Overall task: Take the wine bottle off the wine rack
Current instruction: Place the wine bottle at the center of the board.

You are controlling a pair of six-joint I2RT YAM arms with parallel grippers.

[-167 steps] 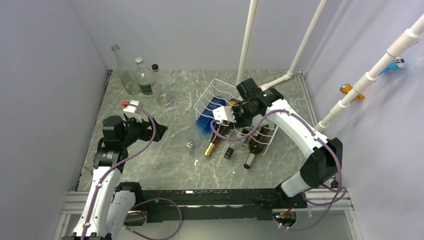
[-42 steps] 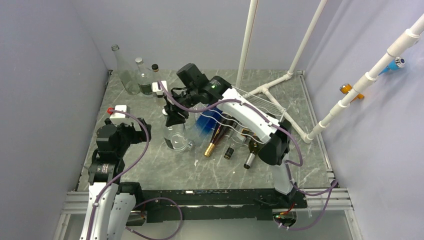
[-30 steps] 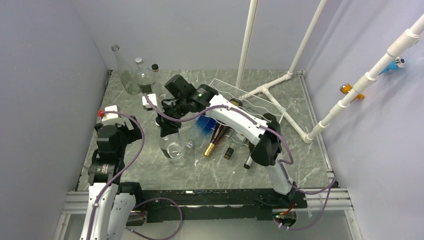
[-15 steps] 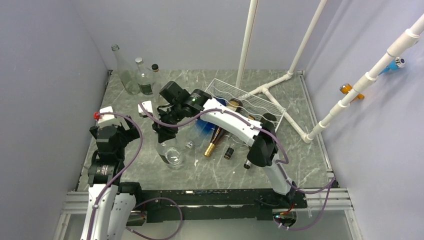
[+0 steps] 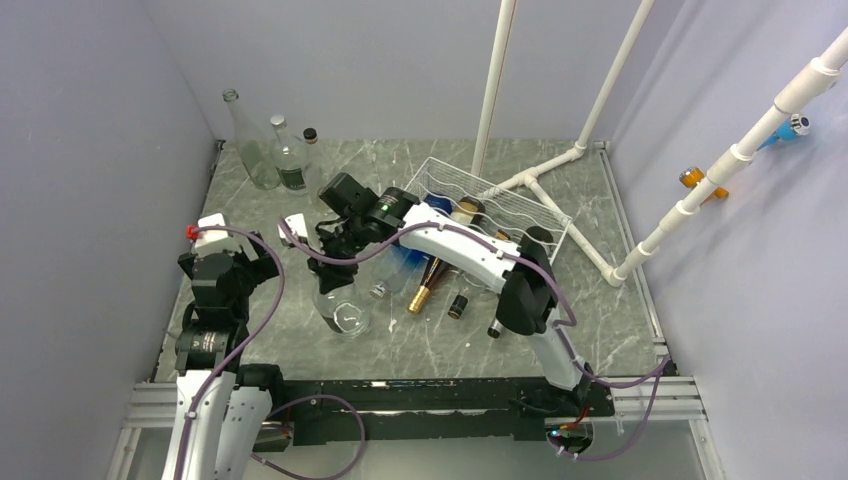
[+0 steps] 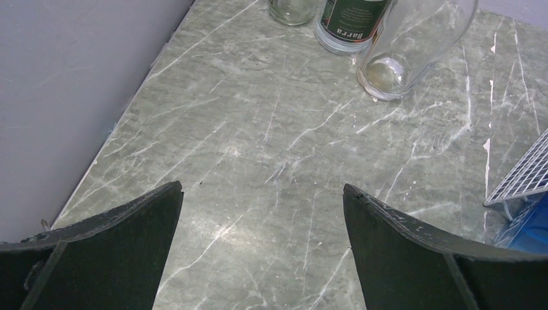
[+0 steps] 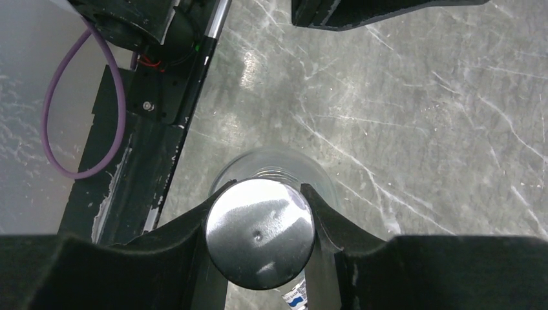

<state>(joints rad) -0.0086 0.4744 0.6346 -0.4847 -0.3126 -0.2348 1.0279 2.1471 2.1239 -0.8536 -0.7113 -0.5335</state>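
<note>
Bottle off the rack: I see the wine bottle (image 5: 343, 303), smooth clear glass with a round silvery cap (image 7: 260, 240), standing upright over the veined grey marble table (image 5: 290, 345). It is left of the white wire wine rack (image 5: 497, 203) and apart from it. Right gripper (image 7: 260, 219) pinches it at the cap. Left gripper (image 6: 262, 194), further left of the rack, hangs with its black wedge-shaped fingers spread wide. A gold-necked dark bottle (image 5: 424, 290) lies slanted in the rack's near side.

I note bright, even overhead light with soft shadows in all three views, white glare patches on the polished desk (image 6: 223, 229), and a hot reflection on the wine bottle (image 7: 260, 232) cap, slightly soft at close range.
</note>
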